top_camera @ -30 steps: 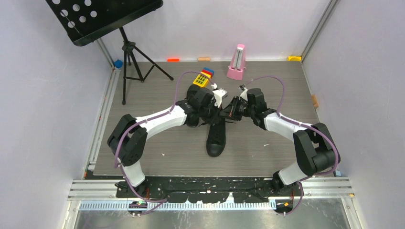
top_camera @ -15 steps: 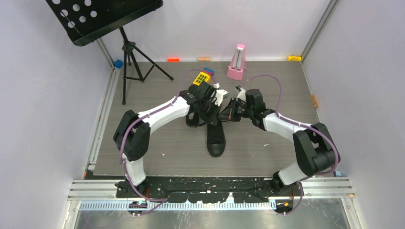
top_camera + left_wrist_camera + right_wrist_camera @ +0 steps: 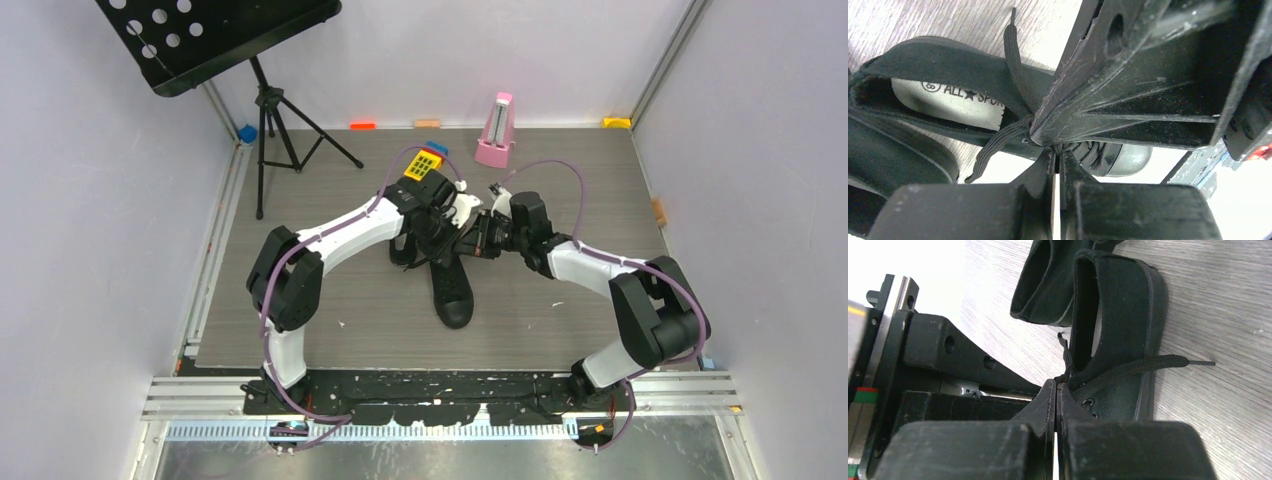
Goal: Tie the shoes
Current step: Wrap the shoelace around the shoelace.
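Two black canvas shoes lie mid-table. One shoe points its toe at the arms. The other shoe lies left of it, mostly under my left arm. My left gripper and right gripper meet tip to tip over the first shoe's lacing. In the left wrist view the left gripper is shut on a black lace beside the grey insole. The right gripper's finger crosses above it. In the right wrist view the right gripper is shut on a lace; a loose lace end trails over the shoe's side.
A black music stand on a tripod stands at the back left. A pink metronome and a yellow keypad toy sit behind the shoes. Small coloured blocks lie along the back wall.
My left gripper and right gripper have barely moved, and the two still meet over the shoe. The shoes have barely moved.
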`<move>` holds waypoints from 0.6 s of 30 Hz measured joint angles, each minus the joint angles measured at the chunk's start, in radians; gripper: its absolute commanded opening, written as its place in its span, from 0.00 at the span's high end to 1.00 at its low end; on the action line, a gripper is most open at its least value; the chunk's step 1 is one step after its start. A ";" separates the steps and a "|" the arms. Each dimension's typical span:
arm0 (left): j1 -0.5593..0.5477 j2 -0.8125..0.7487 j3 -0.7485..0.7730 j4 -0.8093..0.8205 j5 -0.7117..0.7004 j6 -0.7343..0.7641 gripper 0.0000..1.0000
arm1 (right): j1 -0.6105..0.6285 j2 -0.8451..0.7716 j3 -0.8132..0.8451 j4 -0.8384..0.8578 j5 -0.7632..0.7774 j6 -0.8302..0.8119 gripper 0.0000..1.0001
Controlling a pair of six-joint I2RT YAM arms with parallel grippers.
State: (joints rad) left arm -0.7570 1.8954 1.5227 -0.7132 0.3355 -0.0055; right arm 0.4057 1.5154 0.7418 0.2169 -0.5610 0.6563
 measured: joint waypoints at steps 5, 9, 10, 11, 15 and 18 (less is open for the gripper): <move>0.000 0.000 -0.007 0.002 -0.027 0.002 0.94 | 0.012 0.015 -0.002 0.039 0.006 0.002 1.00; 0.001 -0.005 -0.037 0.019 -0.037 0.001 0.88 | 0.027 0.029 -0.008 0.061 0.016 0.004 1.00; 0.005 -0.008 -0.045 0.021 -0.037 0.001 0.87 | 0.030 0.033 -0.009 0.064 0.018 0.005 1.00; 0.008 -0.011 -0.053 0.021 -0.036 0.002 0.87 | 0.031 0.037 -0.010 0.070 0.021 0.005 1.00; 0.019 -0.025 -0.078 0.032 -0.023 0.006 0.85 | 0.033 0.045 -0.013 0.084 0.031 0.009 1.00; 0.026 -0.041 -0.097 0.044 -0.013 -0.002 0.76 | 0.039 0.045 -0.013 0.095 0.035 0.011 1.00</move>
State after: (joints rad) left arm -0.7311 1.8542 1.4261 -0.6689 0.3225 -0.0071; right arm 0.4442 1.5608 0.7288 0.3115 -0.5255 0.6674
